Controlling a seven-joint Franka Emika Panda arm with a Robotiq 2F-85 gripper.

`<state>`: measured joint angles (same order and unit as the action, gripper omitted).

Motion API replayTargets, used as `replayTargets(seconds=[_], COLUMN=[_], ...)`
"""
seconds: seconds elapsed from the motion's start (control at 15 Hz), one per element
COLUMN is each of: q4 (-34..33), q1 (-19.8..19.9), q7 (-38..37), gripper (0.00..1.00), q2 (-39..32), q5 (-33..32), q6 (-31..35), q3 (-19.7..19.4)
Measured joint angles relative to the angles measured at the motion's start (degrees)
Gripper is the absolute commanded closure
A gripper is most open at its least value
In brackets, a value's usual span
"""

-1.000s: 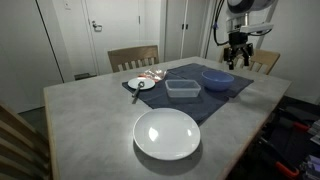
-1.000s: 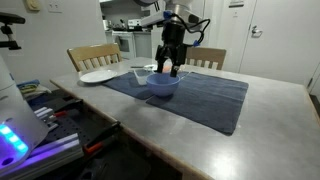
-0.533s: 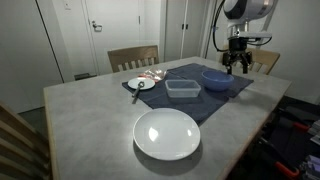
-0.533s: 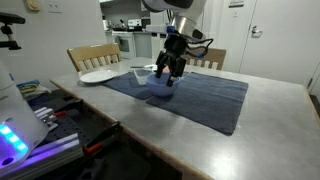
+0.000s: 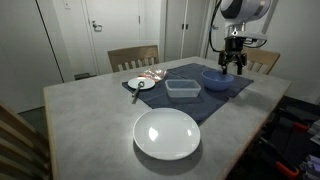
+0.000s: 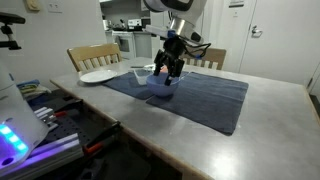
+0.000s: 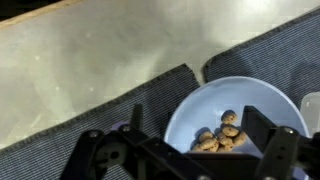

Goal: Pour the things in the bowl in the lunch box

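Observation:
The blue-purple bowl [image 5: 215,79] stands on a dark placemat [image 5: 190,100], and in the wrist view the bowl [image 7: 240,100] holds several small brown pieces [image 7: 220,133]. The clear lunch box [image 5: 182,88] lies just beside it, lidless. Only its pale corner shows at the wrist view's right edge [image 7: 312,110]. My gripper [image 5: 233,66] is open and hangs just above the bowl's far rim. In the wrist view its fingers [image 7: 200,132] straddle the bowl's left rim. In an exterior view the gripper [image 6: 167,76] hides part of the bowl [image 6: 158,86].
A large white plate [image 5: 167,134] lies on the grey table near its front edge. A small white saucer [image 5: 140,84] with a utensil sits on the placemat. Wooden chairs [image 5: 133,57] stand behind the table. A white plate shows in an exterior view [image 6: 97,76].
The gripper has come down and slightly across towards the bowl. The bowl and lunch box have not moved.

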<state>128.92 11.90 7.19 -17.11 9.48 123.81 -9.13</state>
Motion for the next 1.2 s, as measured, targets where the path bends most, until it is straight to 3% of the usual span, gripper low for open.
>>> replayTargets(seconds=[1.2], q4=[0.0], q1=[-0.28], q7=[-0.76], gripper=[0.0], q2=[-2.29], q5=[-3.07], q6=[3.91], q3=[1.13])
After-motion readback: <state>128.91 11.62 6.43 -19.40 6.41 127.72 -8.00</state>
